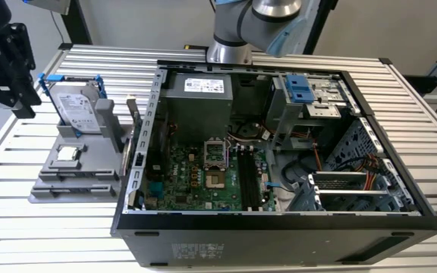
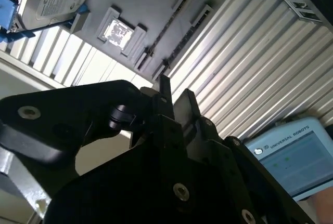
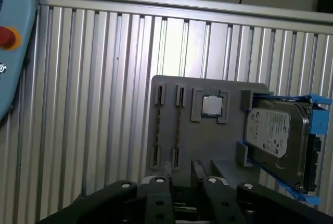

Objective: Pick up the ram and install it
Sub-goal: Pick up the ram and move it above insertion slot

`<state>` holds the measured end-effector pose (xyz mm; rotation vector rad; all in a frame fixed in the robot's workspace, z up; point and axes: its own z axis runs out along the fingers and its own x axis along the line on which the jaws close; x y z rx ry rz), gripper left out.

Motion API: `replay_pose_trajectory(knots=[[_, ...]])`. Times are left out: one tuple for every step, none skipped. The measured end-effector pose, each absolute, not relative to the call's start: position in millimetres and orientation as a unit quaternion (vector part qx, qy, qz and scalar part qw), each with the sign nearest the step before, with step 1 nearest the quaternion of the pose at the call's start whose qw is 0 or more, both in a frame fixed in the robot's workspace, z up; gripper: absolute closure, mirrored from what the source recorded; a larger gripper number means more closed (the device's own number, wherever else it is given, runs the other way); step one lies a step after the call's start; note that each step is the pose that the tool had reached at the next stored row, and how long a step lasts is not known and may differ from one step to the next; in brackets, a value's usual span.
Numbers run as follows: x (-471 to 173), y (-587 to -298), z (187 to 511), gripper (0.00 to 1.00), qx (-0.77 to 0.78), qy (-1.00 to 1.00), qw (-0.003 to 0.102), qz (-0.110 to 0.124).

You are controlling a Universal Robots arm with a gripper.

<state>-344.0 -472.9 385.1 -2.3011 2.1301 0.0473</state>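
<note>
- The gripper [image 3: 182, 168] is held above the grey holder [image 3: 218, 141], clear of it, with its fingers apart and nothing pinched.
- The ram [image 3: 178, 126] is stood on edge in the holder's slot nearest the processor chip [image 3: 212, 105], untouched.
- A hard drive [image 3: 276, 135] is seated at the holder's other end, past the chip.
- An open computer case [image 1: 279, 227] is set just beside the holder.

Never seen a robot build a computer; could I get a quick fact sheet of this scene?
computer case: open, on the ribbed table
grey holder: beside the case
ram stick: on edge in the holder
hard drive: in the holder, blue frame
chip: between those two
tool: near the holder, clear of the ram stick
</note>
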Motion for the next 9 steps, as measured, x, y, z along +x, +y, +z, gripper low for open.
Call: replay_pose_trajectory(knots=[[-344.0,-472.9,385.1,0.00,-0.734,0.679,0.003,0.015],[-344.0,-472.9,385.1,0.00,-0.734,0.679,0.003,0.015],[-344.0,-472.9,385.1,0.00,-0.734,0.679,0.003,0.015],[-344.0,-472.9,385.1,0.00,-0.734,0.679,0.003,0.015],[-344.0,-472.9,385.1,0.00,-0.734,0.679,0.003,0.015],[-344.0,-472.8,384.8,0.00,-0.734,0.679,0.003,0.015],[-343.9,-472.8,384.2,0.00,-0.733,0.680,0.003,0.015],[-344.0,-472.8,383.1,0.00,-0.732,0.682,0.003,0.015],[-344.1,-472.9,381.6,0.00,-0.730,0.683,0.003,0.015]])
